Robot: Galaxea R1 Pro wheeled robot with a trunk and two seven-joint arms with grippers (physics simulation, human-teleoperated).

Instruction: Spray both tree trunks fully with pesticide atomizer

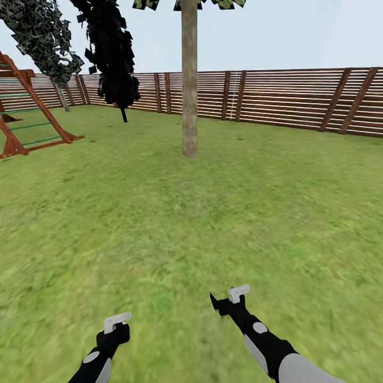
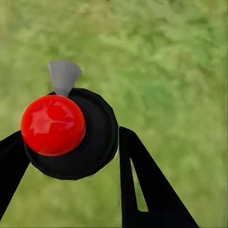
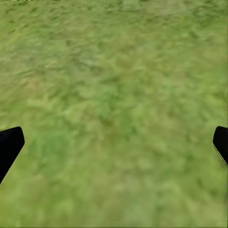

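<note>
The pesticide atomizer (image 2: 71, 135) is a round black body with a red ball top and a grey nozzle, and my left gripper (image 2: 69, 142) is shut on it between black fingers (image 2: 142, 180) over the lawn. In the head view the left gripper (image 1: 114, 332) sits low at the left. My right gripper (image 1: 221, 306) is open and holds nothing; its fingertips (image 3: 9, 145) show far apart above bare grass. One tree stands ahead, its thick beige-grey tree trunk (image 1: 189, 90) straight and upright, a few metres beyond both grippers. Its foliage is cut off by the frame's top.
A brown slatted fence (image 1: 287, 98) closes off the back of the lawn. A black conifer (image 1: 111, 53) stands left of the trunk, and a leaning grey-green tree (image 1: 40, 32) farther left. A red wooden play frame (image 1: 26, 114) stands at the left edge. Open grass (image 1: 213, 213) lies between me and the trunk.
</note>
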